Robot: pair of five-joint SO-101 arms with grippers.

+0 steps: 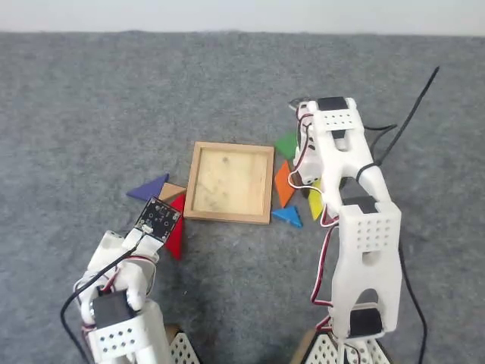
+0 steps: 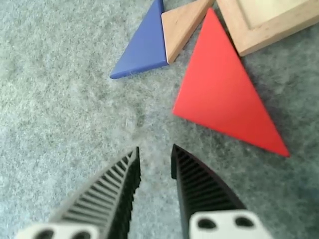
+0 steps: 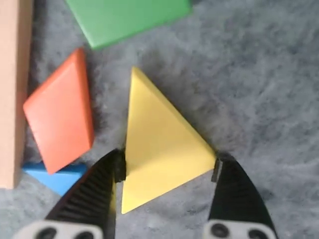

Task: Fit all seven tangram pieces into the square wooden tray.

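The square wooden tray [image 1: 231, 182] lies in the middle with nothing in it. Right of it lie a green piece [image 1: 286, 144], an orange parallelogram [image 1: 283, 183], a small blue triangle [image 1: 288, 215] and a yellow triangle [image 1: 315, 201]. My right gripper [image 3: 167, 167] is down over the yellow triangle [image 3: 154, 149], with a finger against each side of it. Left of the tray are a dark blue triangle [image 2: 144, 45], a tan wooden piece [image 2: 182, 25] and a large red triangle [image 2: 224, 99]. My left gripper [image 2: 155, 157] hovers just short of them, narrowly open and holding nothing.
Grey carpet covers the whole table. The tray's corner [image 2: 264, 30] touches the red triangle's long edge. The orange parallelogram [image 3: 60, 112] lies close to the tray's side [image 3: 12, 89], with the green piece [image 3: 127, 17] beyond it. Open carpet lies behind the tray.
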